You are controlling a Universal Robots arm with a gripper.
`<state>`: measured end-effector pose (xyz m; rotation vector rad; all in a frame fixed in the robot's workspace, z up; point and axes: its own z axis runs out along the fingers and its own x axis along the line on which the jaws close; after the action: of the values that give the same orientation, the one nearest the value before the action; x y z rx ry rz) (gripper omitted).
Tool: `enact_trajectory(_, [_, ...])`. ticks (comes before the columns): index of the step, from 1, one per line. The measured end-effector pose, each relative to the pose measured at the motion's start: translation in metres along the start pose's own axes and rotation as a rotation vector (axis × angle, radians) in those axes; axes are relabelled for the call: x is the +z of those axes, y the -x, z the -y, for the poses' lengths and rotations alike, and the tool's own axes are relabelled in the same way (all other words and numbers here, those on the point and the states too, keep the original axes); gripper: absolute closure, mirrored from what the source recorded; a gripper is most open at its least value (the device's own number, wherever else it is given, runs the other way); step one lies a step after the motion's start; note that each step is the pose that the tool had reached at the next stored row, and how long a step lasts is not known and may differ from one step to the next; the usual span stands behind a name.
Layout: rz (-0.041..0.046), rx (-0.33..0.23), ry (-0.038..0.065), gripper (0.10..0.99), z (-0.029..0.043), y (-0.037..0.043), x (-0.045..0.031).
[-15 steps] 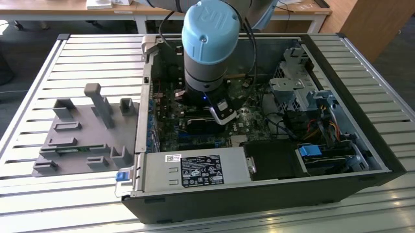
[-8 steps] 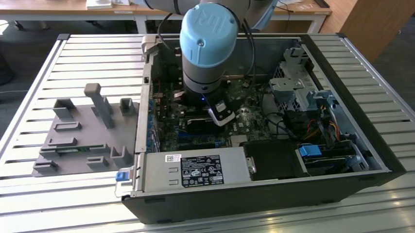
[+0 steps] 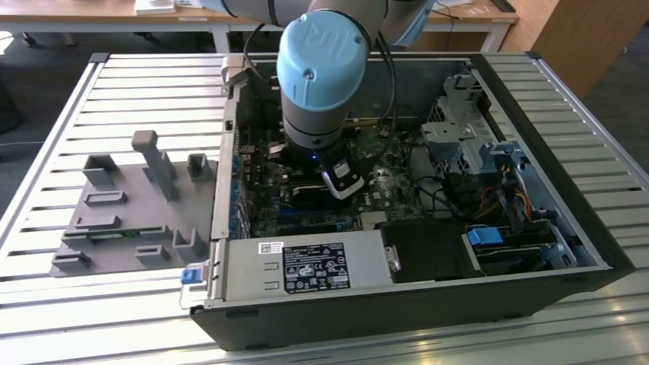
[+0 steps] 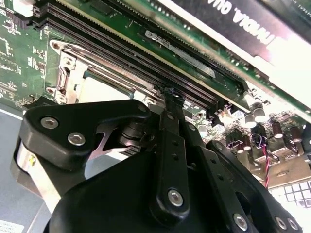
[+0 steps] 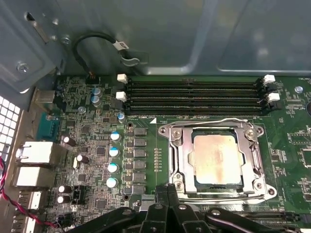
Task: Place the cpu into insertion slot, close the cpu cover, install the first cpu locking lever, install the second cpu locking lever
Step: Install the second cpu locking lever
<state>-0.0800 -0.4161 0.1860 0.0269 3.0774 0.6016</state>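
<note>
The cpu (image 5: 217, 156), a pale silvery-beige square, lies in the insertion slot (image 5: 166, 131) on the green motherboard. The cpu cover (image 5: 182, 155), a silvery frame, lies flat around the chip; the chip's top shows through the cut-out. A thin wire lever (image 5: 209, 120) runs along the socket's side next to the memory slots. My gripper (image 5: 167, 193) is shut, its black fingertips pressed together with nothing between them, just off one corner of the socket. The second wrist view shows the same fingers (image 4: 171, 104) close above the board, beside the cpu (image 4: 99, 90) and cover (image 4: 65, 80).
In the exterior view the arm's blue wrist (image 3: 319, 76) hangs inside the open computer case (image 3: 568, 114). A grey power-supply box (image 3: 304, 266) sits at the near side and drive cages (image 3: 466, 144) at the exterior view's right. A grey fixture (image 3: 132, 205) lies outside at the left. Long black memory slots (image 5: 194, 97) border the socket.
</note>
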Motion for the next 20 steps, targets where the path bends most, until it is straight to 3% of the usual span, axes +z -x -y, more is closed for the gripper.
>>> enact_trajectory(9, [-0.0001, 0.0, 0.01, 0.98, -0.0018, -0.0012, 0.0029])
enact_trajectory(20, [-0.0001, 0.0, 0.004, 0.98, -0.0023, -0.0015, 0.0029])
